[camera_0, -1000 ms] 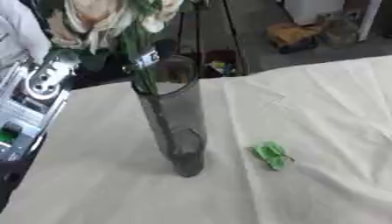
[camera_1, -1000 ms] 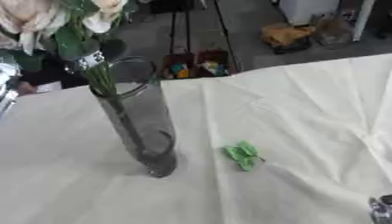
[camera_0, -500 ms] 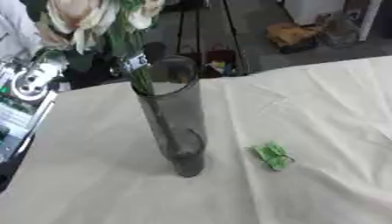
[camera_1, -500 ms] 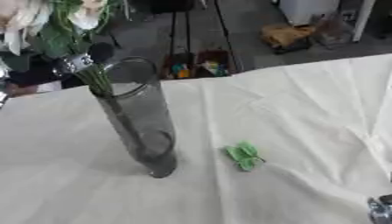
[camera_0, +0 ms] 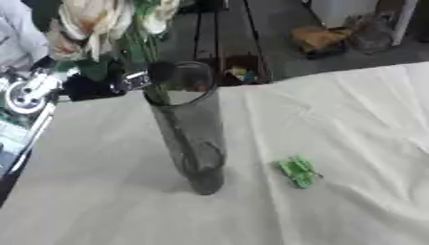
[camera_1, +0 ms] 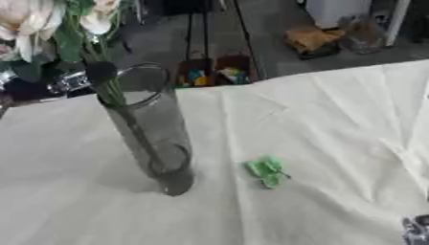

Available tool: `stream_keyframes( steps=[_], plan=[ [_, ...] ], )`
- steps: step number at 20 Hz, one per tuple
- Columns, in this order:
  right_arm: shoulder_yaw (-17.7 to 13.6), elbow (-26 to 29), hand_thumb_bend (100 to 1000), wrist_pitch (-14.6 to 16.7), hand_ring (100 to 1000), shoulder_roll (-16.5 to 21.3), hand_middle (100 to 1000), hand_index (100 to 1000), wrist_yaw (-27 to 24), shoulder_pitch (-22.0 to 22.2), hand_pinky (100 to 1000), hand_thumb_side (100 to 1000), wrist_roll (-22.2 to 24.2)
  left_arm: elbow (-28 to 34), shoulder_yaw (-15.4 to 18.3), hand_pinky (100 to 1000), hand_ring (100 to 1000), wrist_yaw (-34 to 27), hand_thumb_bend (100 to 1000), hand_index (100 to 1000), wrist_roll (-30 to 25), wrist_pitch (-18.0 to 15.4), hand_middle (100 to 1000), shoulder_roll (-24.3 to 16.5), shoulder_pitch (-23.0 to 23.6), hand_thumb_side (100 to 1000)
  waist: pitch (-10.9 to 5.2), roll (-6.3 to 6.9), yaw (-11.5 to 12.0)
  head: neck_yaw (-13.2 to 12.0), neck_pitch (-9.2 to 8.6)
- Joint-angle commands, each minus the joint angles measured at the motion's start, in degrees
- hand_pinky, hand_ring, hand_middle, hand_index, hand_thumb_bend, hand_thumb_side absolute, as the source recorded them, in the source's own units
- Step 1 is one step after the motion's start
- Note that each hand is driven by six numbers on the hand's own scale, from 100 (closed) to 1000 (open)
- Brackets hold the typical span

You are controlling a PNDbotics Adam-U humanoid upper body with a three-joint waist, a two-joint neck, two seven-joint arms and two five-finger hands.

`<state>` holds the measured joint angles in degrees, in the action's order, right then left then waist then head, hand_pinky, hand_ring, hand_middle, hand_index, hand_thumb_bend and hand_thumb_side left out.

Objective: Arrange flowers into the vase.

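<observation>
One cream flower bunch [camera_0: 100, 21] pinched in my left hand [camera_0: 126, 81], stems entering the glass vase [camera_0: 191, 129], green scrap [camera_0: 298, 171] on the tabletop [camera_0: 352, 119], right hand [camera_1: 415, 229] unclear.

Pale flowers [camera_1: 33, 21] with stems in grey vase [camera_1: 151, 129], green scrap [camera_1: 265, 171] beside it

Black robot hand [camera_0: 126, 81] with silver joints, round silver-white disc housing on the arm [camera_0: 29, 93]

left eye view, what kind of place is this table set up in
Probably a workshop or lab rather than a home. The cloth-covered table holding the vase stands on a bare grey floor, with black stand legs behind it and boxes and clutter on the floor further back.
</observation>
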<state>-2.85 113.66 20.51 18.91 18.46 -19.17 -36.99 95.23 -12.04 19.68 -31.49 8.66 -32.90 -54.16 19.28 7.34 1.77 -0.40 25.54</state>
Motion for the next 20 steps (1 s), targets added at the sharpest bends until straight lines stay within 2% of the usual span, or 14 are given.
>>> stream_keyframes(
  steps=[1,20],
  plan=[
    [-0.39,0.93,100,-0.02,672,0.91,460,691,-0.22,-0.39,674,946,0.10,0.53,1.19,1000,1000,-0.60,706,1000,-0.80,-0.01,1000,-2.39,-0.46,1000,-0.96,-0.38,0.02,0.10,-0.67],
    [-0.49,0.93,100,-0.19,674,0.93,460,692,-0.16,-0.31,675,946,0.07,0.64,2.74,1000,1000,-0.55,693,1000,-0.72,0.17,1000,-4.40,1.87,1000,-0.86,-0.48,0.28,0.34,-0.88]
  ],
)
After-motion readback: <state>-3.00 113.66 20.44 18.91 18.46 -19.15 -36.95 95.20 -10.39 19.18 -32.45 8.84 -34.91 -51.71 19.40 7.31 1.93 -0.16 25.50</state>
